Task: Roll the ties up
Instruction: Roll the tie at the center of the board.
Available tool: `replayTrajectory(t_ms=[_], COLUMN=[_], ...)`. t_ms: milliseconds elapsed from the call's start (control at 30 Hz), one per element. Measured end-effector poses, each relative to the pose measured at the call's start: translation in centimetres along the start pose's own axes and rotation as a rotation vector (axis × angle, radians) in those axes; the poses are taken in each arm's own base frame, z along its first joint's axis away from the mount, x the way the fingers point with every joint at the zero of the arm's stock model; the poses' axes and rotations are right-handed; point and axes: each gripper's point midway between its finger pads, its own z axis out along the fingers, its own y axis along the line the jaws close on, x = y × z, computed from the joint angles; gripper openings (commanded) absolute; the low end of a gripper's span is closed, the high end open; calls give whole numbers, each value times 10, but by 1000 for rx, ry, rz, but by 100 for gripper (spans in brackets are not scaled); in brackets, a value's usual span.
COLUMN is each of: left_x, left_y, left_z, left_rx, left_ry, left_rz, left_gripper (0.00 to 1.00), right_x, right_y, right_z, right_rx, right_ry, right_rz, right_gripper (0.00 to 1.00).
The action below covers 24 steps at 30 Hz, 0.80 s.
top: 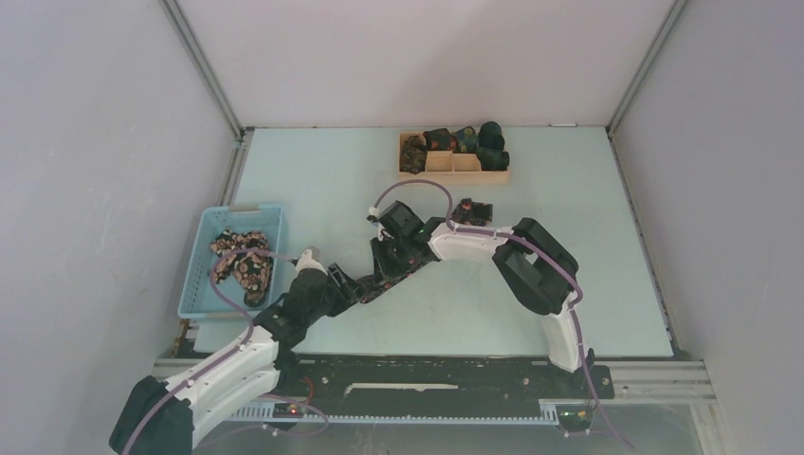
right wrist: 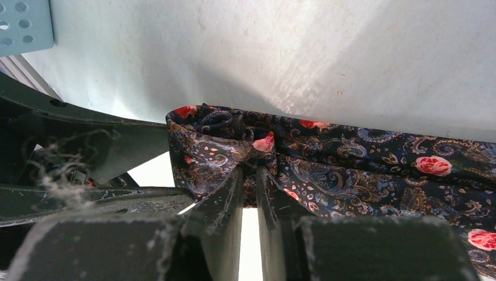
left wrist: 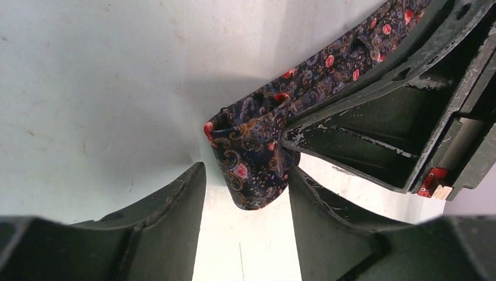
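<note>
A dark floral tie lies stretched over the pale table, its end folded into a small loop. My right gripper is shut on that folded end, pinching the fabric between its fingertips. My left gripper is open, and the loop's tip hangs between its fingers, close to the right finger. In the top view both grippers meet mid-table, the left just below the right, and they hide most of the tie. More ties lie heaped in the blue basket.
A tan wooden divided tray at the back holds several rolled ties. The stretched tie's far end lies on the table by my right forearm. The basket stands at the left edge. Metal frame rails border the table.
</note>
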Motion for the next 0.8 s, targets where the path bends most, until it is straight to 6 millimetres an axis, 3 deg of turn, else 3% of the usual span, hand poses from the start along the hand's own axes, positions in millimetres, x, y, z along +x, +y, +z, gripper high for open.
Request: replayTrajectory(t_ms=[267,367,567,667,800], left_x=[4,5,8,8,4], left_y=[-1,-2,-3,-4,-6], left_z=[8,12,18,18,16], left_rx=[-4,1,1,4,-24], left_ry=[21,28,40,45,54], left_rz=[-37,-45,-52,-45,-23], left_gripper=[53,44,7,0,0], right_x=[0,0,0,0,0], right_y=[0,0,0,0,1], right_z=[0,0,0,0,0], right_rx=[-5,-6,-7,-9,-12], right_ry=[0,0,-1,0,2], right_rz=[0,0,1,0,1], right_gripper=[16,16,16,17,17])
